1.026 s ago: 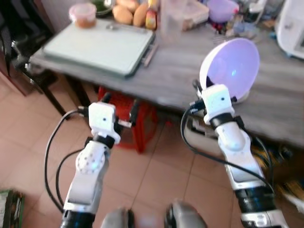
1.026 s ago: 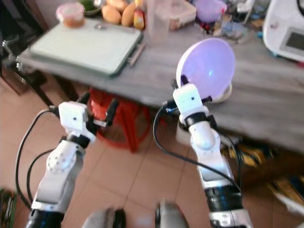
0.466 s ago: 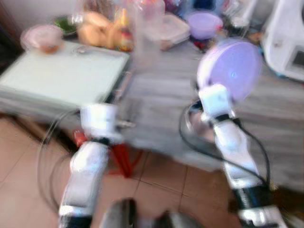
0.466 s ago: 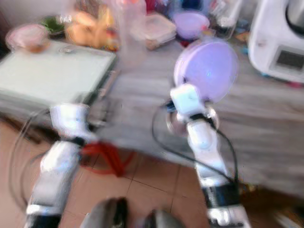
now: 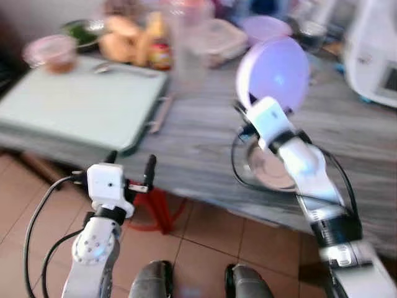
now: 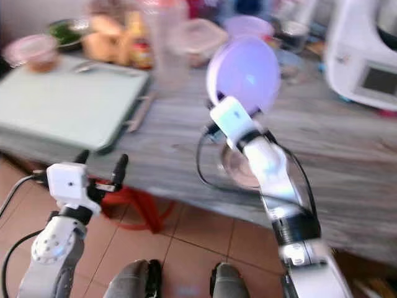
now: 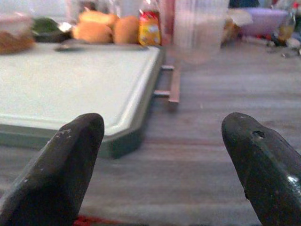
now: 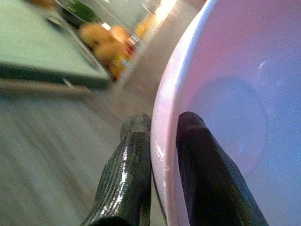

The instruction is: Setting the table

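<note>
Fingers (image 8: 134, 174) of the right pincer (image 8: 162, 155) were clamped on the rim of a lilac bowl (image 5: 274, 73), one either side of the edge, holding it tilted nearly upright above the grey worktop (image 5: 205, 133). Below the forearm a second round dish (image 5: 268, 169) lay flat near the worktop's near edge. Farther off, a pale green board (image 5: 74, 105) covered the left part of the worktop, with a clear cup (image 7: 196, 29), rolls (image 7: 101, 29) and a lidded tub (image 5: 51, 51) behind it. The left pincer (image 7: 164, 155) hung low before the worktop edge, fingers wide apart and holding nothing. To do the step well, I judge, the bowl should be tipped flat gradually and lowered onto bare worktop beside the dish, not onto it, and let go only once its base rests fully, since a rim grip on a steep bowl can slip.
</note>
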Controlling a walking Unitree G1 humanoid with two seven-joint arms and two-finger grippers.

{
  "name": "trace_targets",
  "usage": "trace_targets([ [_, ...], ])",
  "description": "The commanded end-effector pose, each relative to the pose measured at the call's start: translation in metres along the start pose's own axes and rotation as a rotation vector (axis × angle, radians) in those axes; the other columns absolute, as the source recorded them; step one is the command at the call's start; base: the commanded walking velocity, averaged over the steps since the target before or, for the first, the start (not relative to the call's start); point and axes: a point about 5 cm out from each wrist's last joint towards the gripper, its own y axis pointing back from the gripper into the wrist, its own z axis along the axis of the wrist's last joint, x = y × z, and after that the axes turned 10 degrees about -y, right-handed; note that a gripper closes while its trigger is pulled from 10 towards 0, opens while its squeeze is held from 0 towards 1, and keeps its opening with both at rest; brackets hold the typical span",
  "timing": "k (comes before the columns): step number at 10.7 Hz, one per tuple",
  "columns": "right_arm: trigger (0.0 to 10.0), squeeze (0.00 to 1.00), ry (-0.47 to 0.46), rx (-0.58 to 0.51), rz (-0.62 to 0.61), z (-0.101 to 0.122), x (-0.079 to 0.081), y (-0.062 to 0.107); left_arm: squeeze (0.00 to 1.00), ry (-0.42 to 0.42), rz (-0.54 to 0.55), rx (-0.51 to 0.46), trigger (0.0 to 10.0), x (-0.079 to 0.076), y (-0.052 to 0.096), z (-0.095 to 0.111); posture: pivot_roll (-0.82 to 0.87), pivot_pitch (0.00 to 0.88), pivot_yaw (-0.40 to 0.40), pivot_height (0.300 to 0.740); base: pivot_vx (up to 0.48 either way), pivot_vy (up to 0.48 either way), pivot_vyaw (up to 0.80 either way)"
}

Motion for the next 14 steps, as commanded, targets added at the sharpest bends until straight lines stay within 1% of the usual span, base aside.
trace_targets([
  [1,10.0,0.00,0.003,0.013,0.051,-0.002,-0.001,-0.002,0.00,0.001,-0.025,-0.011,10.0,-0.004,0.002,0.004,0.02,0.180,-0.007,0.740,0.000,0.000,0.00],
  [2,10.0,0.00,0.005,0.063,0.132,-0.005,-0.001,-0.009,0.00,0.003,-0.056,-0.017,10.0,-0.006,0.003,0.007,0.02,0.184,-0.009,0.740,0.000,0.000,0.00],
  [3,10.0,0.00,0.005,0.128,0.174,-0.010,-0.001,-0.010,0.00,0.004,-0.062,-0.016,10.0,-0.006,0.004,0.007,0.03,0.186,-0.010,0.740,0.000,0.000,0.00],
  [4,10.0,0.00,0.010,0.183,0.223,-0.015,0.001,-0.008,0.00,0.004,-0.063,-0.014,10.0,-0.005,0.004,0.007,0.03,0.185,-0.010,0.740,0.000,0.000,0.00],
  [6,10.0,0.00,-0.017,0.231,0.275,-0.019,0.001,-0.003,0.00,0.006,-0.079,-0.011,10.0,-0.007,0.004,0.007,0.02,0.185,-0.008,0.740,0.000,0.000,0.00],
  [7,10.0,0.00,0.000,0.256,0.326,-0.021,0.003,0.002,0.00,0.006,-0.084,-0.008,10.0,-0.008,0.003,0.006,0.01,0.181,-0.010,0.740,0.000,0.000,0.00],
  [9,10.0,0.00,-0.013,0.300,0.377,-0.025,0.007,0.007,0.00,0.007,-0.087,-0.011,10.0,-0.008,0.001,0.006,0.01,0.178,-0.010,0.740,0.000,0.000,0.00],
  [11,10.0,0.00,-0.004,0.317,0.419,-0.027,0.010,0.011,0.00,0.006,-0.091,-0.008,10.0,-0.009,0.001,0.006,0.02,0.176,-0.010,0.740,0.000,0.000,0.00],
  [12,10.0,0.63,-0.005,0.319,0.428,-0.025,0.010,0.011,0.00,0.007,-0.092,-0.007,10.0,-0.009,0.001,0.006,0.02,0.177,-0.009,0.740,0.000,0.000,0.00],
  [13,10.0,1.00,-0.008,0.325,0.433,-0.025,0.010,0.013,0.00,0.008,-0.094,-0.009,10.0,-0.010,0.000,0.006,0.01,0.177,-0.008,0.740,0.000,0.000,0.00],
  [14,10.0,1.00,-0.003,0.328,0.437,-0.025,0.010,0.014,0.00,0.011,-0.097,-0.010,10.0,-0.010,-0.001,0.007,0.01,0.177,-0.006,0.740,0.000,0.000,0.00],
])
